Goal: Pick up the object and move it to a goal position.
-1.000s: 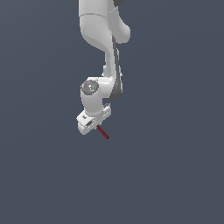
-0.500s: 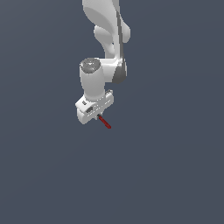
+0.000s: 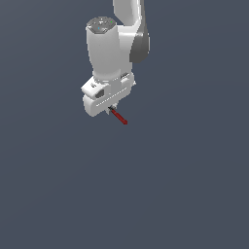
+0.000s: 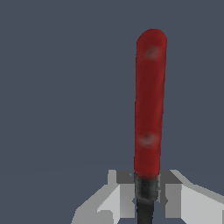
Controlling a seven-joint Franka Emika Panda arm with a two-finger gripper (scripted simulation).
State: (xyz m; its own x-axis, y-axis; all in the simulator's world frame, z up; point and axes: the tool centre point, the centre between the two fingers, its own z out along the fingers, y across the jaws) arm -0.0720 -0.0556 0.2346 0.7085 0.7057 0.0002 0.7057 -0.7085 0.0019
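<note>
The object is a tiny tool with a thin red handle [image 3: 119, 118] that sticks out from under my white gripper [image 3: 111, 111] in the exterior view, held up in the air. In the wrist view the red handle [image 4: 149, 105] runs away from the fingers [image 4: 175, 192], and its dark neck [image 4: 146, 194] is pinched between the two pads. My gripper [image 4: 146, 194] is shut on it. The black head is hidden by the fingers.
A plain dark grey surface [image 3: 185, 194] fills the background in both views. The white arm [image 3: 129, 29] comes down from the upper edge of the exterior view. No goal marker shows.
The arm has lifted the gripper and the tool higher in the exterior view. The wrist has tilted nearer to upright. The grip on the tool is the same.
</note>
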